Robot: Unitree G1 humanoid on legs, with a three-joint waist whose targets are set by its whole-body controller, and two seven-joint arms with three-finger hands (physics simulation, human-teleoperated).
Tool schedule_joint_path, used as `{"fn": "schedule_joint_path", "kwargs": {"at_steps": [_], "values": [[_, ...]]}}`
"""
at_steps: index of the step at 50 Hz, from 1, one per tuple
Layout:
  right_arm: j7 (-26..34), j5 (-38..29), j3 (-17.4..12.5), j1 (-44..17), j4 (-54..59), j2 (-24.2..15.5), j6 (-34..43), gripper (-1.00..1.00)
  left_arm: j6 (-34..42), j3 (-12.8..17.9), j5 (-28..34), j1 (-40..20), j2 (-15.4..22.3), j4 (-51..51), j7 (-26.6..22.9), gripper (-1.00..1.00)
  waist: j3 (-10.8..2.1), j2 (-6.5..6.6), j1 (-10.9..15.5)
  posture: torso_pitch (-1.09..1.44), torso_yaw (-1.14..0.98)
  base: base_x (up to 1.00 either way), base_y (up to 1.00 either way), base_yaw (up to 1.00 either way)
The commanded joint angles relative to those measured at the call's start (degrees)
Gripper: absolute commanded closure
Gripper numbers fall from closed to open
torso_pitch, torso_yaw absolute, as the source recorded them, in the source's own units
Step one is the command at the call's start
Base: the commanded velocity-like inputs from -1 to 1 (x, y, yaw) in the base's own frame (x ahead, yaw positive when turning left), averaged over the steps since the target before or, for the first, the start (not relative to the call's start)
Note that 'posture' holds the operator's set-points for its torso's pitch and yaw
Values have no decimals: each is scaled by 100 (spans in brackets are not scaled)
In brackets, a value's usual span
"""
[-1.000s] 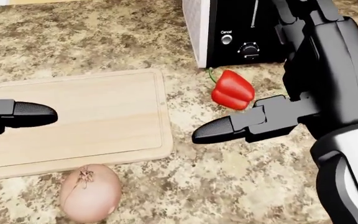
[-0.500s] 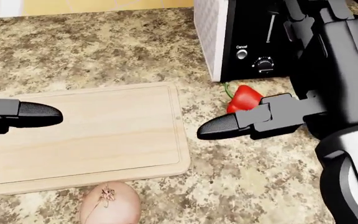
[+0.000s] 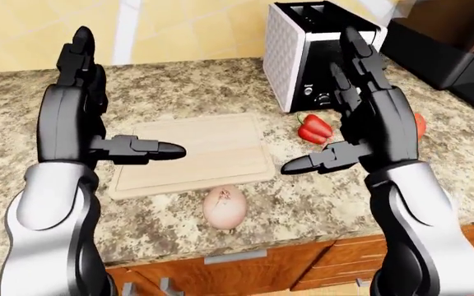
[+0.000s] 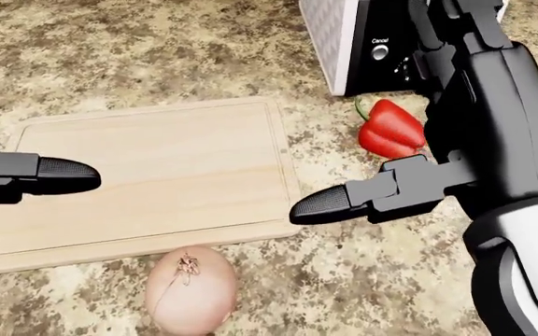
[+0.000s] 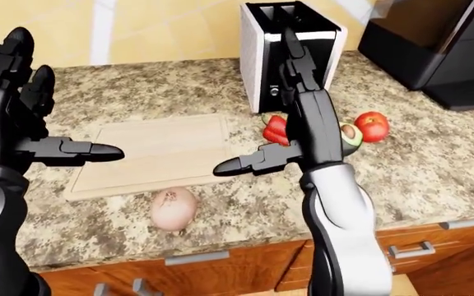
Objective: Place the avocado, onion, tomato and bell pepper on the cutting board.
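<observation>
A wooden cutting board (image 4: 157, 175) lies bare on the granite counter. The onion (image 4: 191, 290) sits just below the board's lower edge. A red bell pepper (image 4: 390, 129) lies right of the board, beside the toaster. Further right lie a halved avocado (image 5: 351, 137) and a tomato (image 5: 372, 126), partly behind my right arm. My left hand (image 3: 126, 98) hovers open over the board's left part, thumb pointing right. My right hand (image 3: 319, 105) hovers open at the board's right edge, nearer to me than the pepper, holding nothing.
A white-and-black toaster (image 3: 311, 55) stands above the pepper. A black appliance (image 5: 435, 49) fills the top right corner. The counter's near edge (image 3: 245, 243) runs below the onion, with wooden drawers under it. A yellow wall backs the counter.
The whole head view has slid right, so the camera moved: board, onion and pepper sit further right, and the tomato's edge now shows. Both hands stay open and hovering.
</observation>
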Motion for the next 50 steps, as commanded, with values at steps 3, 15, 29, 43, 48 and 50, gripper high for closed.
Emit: {"fn": "schedule_joint_path", "kwargs": {"at_steps": [3,15,29,43,48,50], "values": [[138,-67,127,-101,-259,15,-125,-100,-218,56,85,-107,32,-76,25,-100,-141,8,-2,0,0,0,0,0],[1011,-608,599,67,-789,148,373,-100,-187,122,99,-125,-10,-56,51,-100,-189,8,-18,0,0,0,0,0],[934,-718,415,-114,-665,248,297,-100,824,329,-794,78,74,-1256,-213,-100,-167,35,-24,0,0,0,0,0],[819,-754,398,-18,-507,260,53,-100,-36,-668,-354,1376,-60,-1281,-565,-100,-176,28,-7,0,0,0,0,0],[819,-734,370,39,-479,254,-11,-100,-148,-691,387,1455,-440,-1280,-1289,-100,-181,12,4,0,0,0,0,0],[811,-712,346,30,-507,260,24,-100,-256,-719,949,1524,-700,-1280,-1765,-100,-179,5,8,0,0,0,0,0]]}}
